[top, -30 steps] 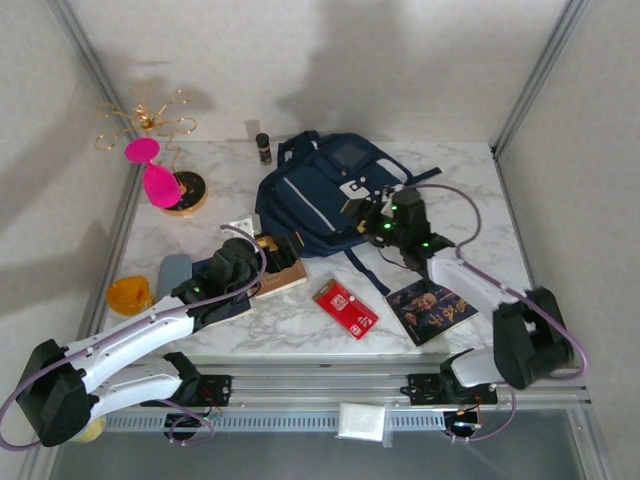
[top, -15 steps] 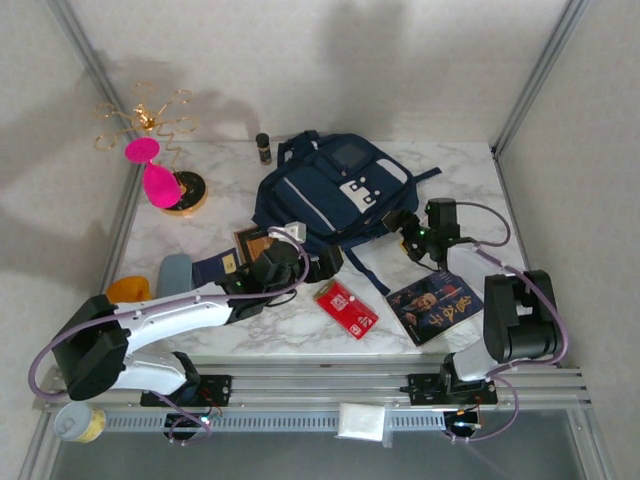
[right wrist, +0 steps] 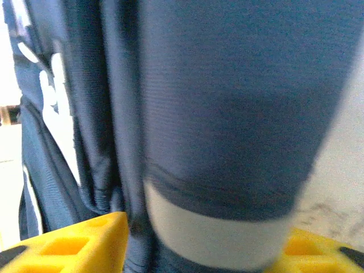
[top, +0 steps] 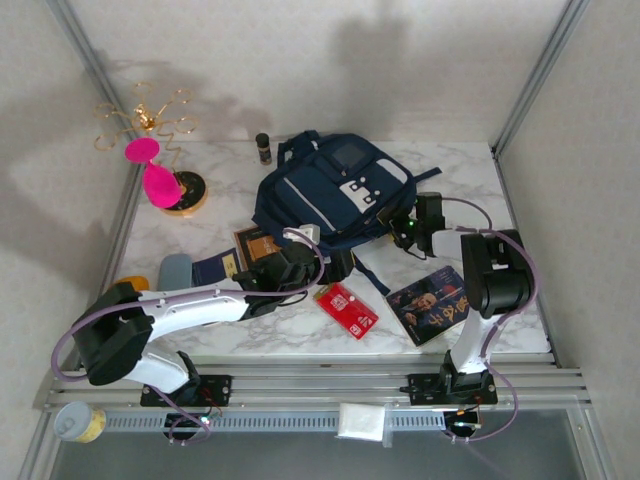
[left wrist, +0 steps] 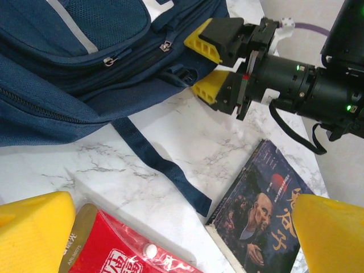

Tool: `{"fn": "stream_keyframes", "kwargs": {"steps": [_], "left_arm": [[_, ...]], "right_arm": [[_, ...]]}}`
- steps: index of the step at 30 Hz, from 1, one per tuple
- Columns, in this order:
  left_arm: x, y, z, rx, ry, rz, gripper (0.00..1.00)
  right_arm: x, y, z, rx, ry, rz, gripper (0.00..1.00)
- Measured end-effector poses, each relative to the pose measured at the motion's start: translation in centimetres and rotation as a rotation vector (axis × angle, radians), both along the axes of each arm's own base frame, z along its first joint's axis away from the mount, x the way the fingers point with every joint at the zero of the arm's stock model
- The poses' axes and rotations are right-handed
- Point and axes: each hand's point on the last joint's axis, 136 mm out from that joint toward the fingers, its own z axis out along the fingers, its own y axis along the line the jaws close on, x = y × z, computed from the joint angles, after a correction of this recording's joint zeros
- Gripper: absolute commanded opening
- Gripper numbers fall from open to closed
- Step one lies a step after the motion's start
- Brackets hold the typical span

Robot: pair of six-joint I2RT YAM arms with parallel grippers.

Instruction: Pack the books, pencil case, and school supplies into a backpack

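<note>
Backpack [top: 320, 195] sits upper centre, zips [left wrist: 106, 60] looking shut. Right gripper [left wrist: 194, 67] straddles its lower-right edge, jaws half-closed; a real pinch, I cannot tell. Left gripper [top: 338, 266] gapes wide, empty. Pull on loose fabric and it may just slide, unopened.

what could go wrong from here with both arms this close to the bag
1. The right gripper straddles only the edge of the backpack. A thin pinch of fabric could slip, or a pull might drag the whole bag.
2. The open left gripper sits close opposite it, so the arms could collide.
3. The loose strap lies on the table between them, beside the portrait book. It may snag a finger or sweep the book.
</note>
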Motion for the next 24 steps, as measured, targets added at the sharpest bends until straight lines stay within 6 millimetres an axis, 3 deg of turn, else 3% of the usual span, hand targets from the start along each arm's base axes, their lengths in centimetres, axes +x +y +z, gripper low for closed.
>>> {"fn": "stream_keyframes", "kwargs": {"steps": [5,10,15,19,24], "left_arm": [[0.1,-0.4,-0.5,0.043,-0.029,-0.042,0.95],[-0.4,-1.7,-0.4,0.076,-0.057,-0.087,0.9],[-2.5,-3.8,0.3,0.084,-0.088,-0.169,0.83],[-3.0,-4.1,0.2,0.117,-0.107,-0.201,0.78],[-3.4,-3.7,-0.3,0.182,-0.183,-0.237,0.75]], "right_arm": [[0.7,0.3,0.7,0.026,-0.031,-0.011,0.08],[-0.5,0.6,2.3,0.066,-0.047,-0.028,0.04],[-1.7,1.6,7.3,0.119,-0.119,-0.031,0.0],[-3.7,1.9,11.7,0.14,-0.179,-0.059,0.0],[-6.4,2.3,14.1,0.158,-0.207,-0.103,0.0]]}}
